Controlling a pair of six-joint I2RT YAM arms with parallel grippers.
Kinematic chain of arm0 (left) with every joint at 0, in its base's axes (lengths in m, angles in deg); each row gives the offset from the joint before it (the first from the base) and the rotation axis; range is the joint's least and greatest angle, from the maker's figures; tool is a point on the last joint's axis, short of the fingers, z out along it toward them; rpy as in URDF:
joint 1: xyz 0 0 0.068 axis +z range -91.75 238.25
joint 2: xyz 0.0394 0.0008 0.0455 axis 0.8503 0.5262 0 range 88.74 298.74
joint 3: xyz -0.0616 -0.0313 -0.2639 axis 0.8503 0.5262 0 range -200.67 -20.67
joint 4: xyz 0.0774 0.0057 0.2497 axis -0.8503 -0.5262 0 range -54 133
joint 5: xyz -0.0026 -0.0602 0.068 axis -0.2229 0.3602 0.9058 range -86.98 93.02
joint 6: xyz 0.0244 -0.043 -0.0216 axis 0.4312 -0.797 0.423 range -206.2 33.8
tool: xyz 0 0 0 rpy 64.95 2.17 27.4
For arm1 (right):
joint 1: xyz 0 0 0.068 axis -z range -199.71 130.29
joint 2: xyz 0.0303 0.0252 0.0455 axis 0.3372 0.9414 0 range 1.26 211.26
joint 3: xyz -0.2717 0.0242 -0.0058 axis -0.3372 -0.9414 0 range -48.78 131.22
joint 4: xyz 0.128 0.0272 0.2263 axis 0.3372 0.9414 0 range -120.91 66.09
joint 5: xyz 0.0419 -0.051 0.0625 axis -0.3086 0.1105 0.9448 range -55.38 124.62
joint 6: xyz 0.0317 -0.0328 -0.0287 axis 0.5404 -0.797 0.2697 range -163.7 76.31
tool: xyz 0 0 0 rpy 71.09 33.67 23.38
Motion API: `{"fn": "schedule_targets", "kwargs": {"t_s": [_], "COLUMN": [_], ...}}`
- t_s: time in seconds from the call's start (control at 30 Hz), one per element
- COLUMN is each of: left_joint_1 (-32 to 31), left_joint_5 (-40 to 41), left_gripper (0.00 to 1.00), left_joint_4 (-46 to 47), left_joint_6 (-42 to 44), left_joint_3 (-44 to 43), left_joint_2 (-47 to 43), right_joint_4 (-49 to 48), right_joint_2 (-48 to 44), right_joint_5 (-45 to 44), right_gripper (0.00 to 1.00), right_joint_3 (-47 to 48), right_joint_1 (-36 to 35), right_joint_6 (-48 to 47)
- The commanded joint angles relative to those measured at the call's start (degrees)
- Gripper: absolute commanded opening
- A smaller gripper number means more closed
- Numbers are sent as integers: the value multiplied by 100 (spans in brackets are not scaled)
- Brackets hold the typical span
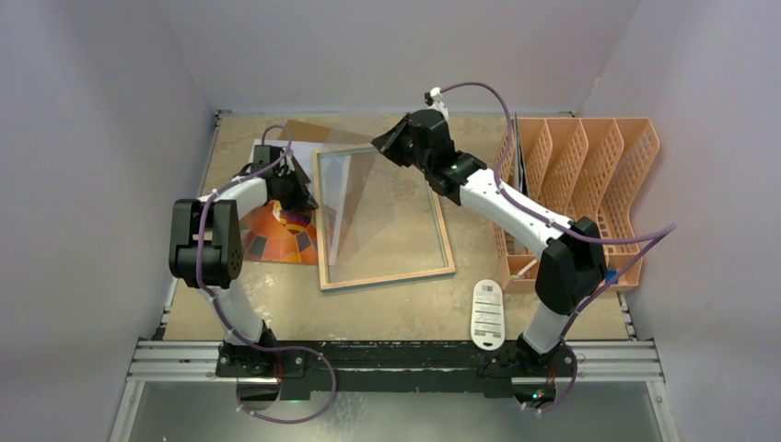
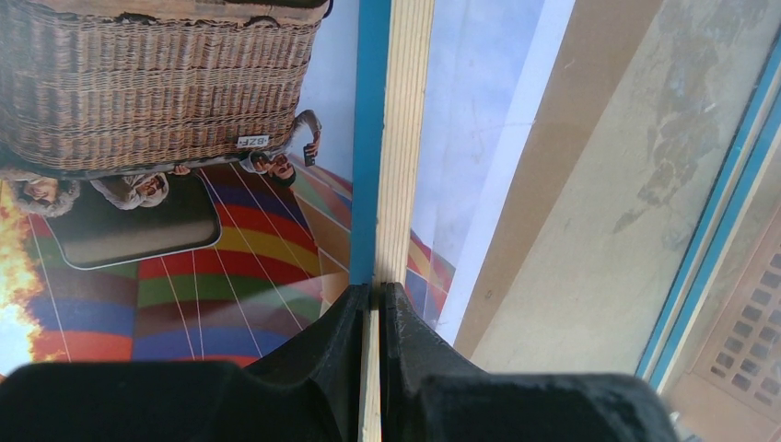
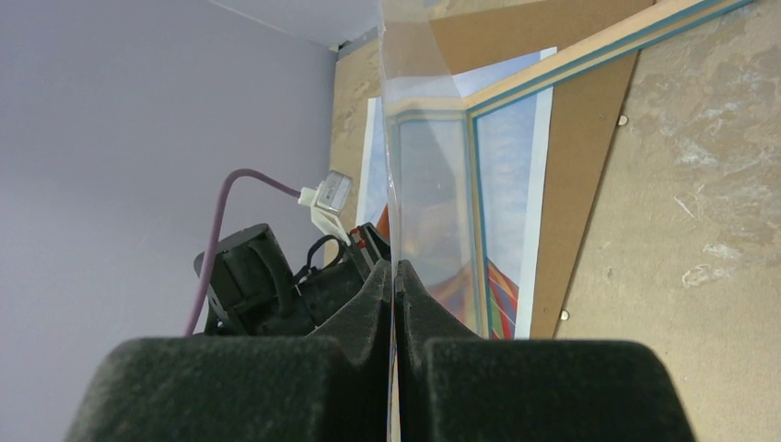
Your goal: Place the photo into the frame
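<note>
1. At the middle of the tan tabletop (image 1: 387,313) lies the large rectangular picture frame (image 1: 387,277), light wood back facing up (its thin blue front side shows in the wrist views).
2. The left gripper (image 1: 308,198) is clenched on the frame's left border near the middle. Its black fingers (image 2: 341,331) press against both faces of the wooden strip.
3. The right gripper (image 1: 382,145) is pinched tight on the edge of a thin clear glass pane (image 1: 355,198), which it holds tilted up over the frame's far half. Where the pane's lower edge rests cannot be told.
4. The large paper photo (image 1: 281,239) of an orange-red patterned hot-air balloon lies flat, picture side up, at the frame's left. It sits under the left arm, and its right part runs beneath the frame's border.
5. A plain brown backing board (image 3: 576,184) lies flat on the table under the photo, showing past its white margin.
6. An orange mesh file organiser (image 1: 589,157) stands at the right side of the table, and a white oblong remote-like device (image 1: 488,313) lies near the right arm's base.
</note>
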Motion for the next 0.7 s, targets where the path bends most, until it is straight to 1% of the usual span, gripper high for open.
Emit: {"fn": "schedule_targets", "kwargs": {"t_s": [0.0,0.67], "left_joint_1": [12,18], "left_joint_5": [13,33], "left_gripper": [11,10], "left_joint_4": [-99,-107], "left_joint_6": [80,84], "left_joint_3": [-10,-21], "left_joint_2": [186,219], "right_joint_4": [-358,-436], "right_joint_2": [-118,-164], "right_joint_5": [-186,-37], "right_gripper": [0,0], "right_joint_3": [97,-139], "right_joint_1": [15,7], "right_joint_6": [-69,-89]}}
